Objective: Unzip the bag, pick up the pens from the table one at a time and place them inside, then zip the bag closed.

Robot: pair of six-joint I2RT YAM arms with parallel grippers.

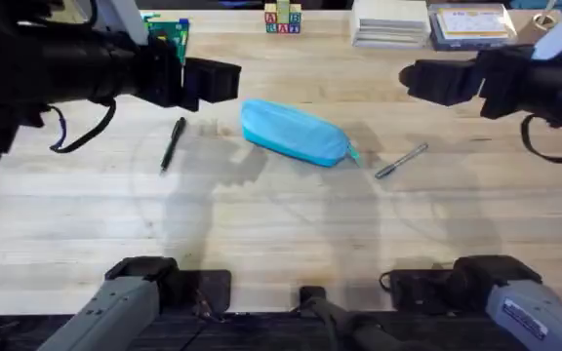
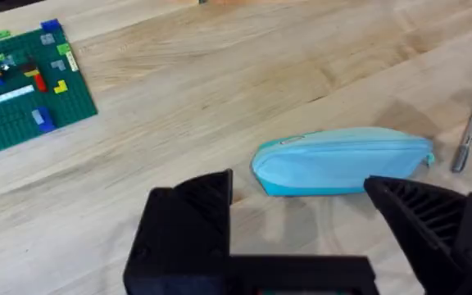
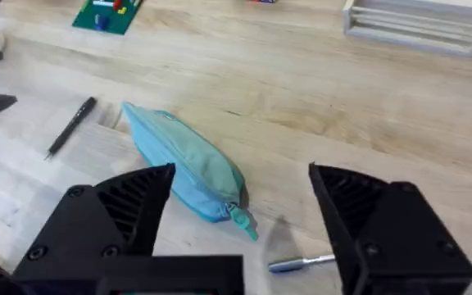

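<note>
The light blue bag [image 1: 293, 133] lies zipped on the table [image 1: 281, 224], its teal pull tab [image 3: 242, 220] at the right end. A black pen [image 1: 172, 143] rests left of the bag, and a silver-grey pen [image 1: 401, 161] lies to its right. My left gripper [image 1: 224, 81] hovers high above the table, up and left of the bag, open with nothing held. At the upper right my right gripper [image 1: 413, 81] is raised too, open and empty. The bag [image 2: 342, 161] and the silver pen [image 2: 468, 136] sit beyond the left fingers [image 2: 188, 217]. The bag [image 3: 188, 166] also lies beyond the right fingers [image 3: 129, 205].
A green brick baseplate [image 1: 169, 32] sits at the back left. Alphabet blocks [image 1: 283, 19], a white stack [image 1: 390, 21] and a clear box [image 1: 472, 24] line the back edge. Bare wood spreads in front of the bag.
</note>
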